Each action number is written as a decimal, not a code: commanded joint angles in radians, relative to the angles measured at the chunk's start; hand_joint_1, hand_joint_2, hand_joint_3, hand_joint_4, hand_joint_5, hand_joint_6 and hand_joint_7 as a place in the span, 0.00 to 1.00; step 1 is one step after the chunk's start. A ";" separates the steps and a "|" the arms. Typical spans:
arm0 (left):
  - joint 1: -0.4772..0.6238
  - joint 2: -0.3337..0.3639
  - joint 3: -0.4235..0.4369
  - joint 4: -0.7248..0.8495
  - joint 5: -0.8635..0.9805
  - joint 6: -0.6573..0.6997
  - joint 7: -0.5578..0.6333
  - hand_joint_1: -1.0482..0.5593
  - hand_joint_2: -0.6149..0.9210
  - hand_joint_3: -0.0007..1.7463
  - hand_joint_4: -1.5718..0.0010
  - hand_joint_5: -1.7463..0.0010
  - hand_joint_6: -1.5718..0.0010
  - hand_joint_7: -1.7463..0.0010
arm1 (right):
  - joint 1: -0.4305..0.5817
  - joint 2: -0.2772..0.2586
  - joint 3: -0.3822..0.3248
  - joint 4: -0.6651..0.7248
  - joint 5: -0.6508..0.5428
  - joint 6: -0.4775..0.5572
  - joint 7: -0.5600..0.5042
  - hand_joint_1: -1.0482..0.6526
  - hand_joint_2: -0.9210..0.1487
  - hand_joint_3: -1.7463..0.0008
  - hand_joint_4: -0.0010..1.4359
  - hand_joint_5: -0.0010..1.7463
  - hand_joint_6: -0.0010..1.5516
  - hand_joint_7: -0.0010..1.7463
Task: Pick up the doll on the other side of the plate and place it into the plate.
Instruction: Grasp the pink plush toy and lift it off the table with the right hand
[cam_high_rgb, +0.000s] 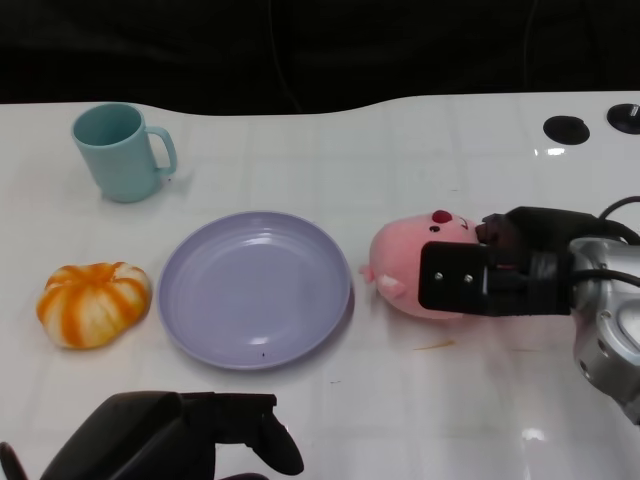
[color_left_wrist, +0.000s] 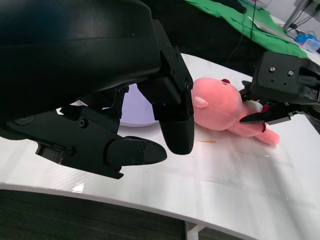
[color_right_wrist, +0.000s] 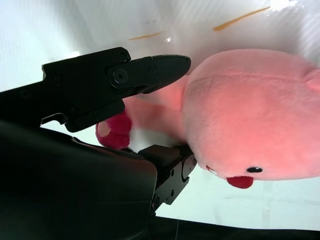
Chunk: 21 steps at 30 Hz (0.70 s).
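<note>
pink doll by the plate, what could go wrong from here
The right hand has its fingers around the pink doll's narrow body behind the big head, so the head may sag or slip out on lifting. The doll lies close beside the purple plate, so a low carry could knock the rim and shove the plate toward the pumpkin.

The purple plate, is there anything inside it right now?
Nothing lies in the purple plate; its whole inner surface shows bare. The pink doll lies on the table beside it, with the right robot hand around its body, hiding that part.
</note>
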<state>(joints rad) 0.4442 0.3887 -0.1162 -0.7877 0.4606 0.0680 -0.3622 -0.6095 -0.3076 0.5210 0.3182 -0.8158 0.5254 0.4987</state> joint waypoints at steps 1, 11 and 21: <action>0.026 0.007 -0.002 -0.053 -0.009 -0.020 -0.010 0.51 1.00 0.22 0.61 0.03 0.54 0.51 | -0.028 0.025 0.021 0.071 0.009 -0.017 -0.005 0.18 0.00 0.89 0.07 0.24 0.23 0.01; 0.060 0.004 0.000 -0.116 -0.010 0.001 -0.019 0.51 1.00 0.22 0.60 0.02 0.55 0.51 | -0.082 0.062 0.099 0.316 -0.040 -0.170 -0.215 0.23 0.03 0.99 0.20 0.25 0.35 0.04; 0.058 0.014 0.000 -0.130 -0.020 0.030 -0.025 0.50 1.00 0.22 0.61 0.01 0.55 0.50 | -0.131 0.070 0.188 0.455 -0.130 -0.294 -0.373 0.37 0.00 0.92 0.57 0.67 0.65 0.00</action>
<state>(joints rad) 0.4894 0.3857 -0.0964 -0.8592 0.4380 0.1375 -0.3623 -0.7669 -0.2489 0.6960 0.7570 -0.9512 0.2488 0.1142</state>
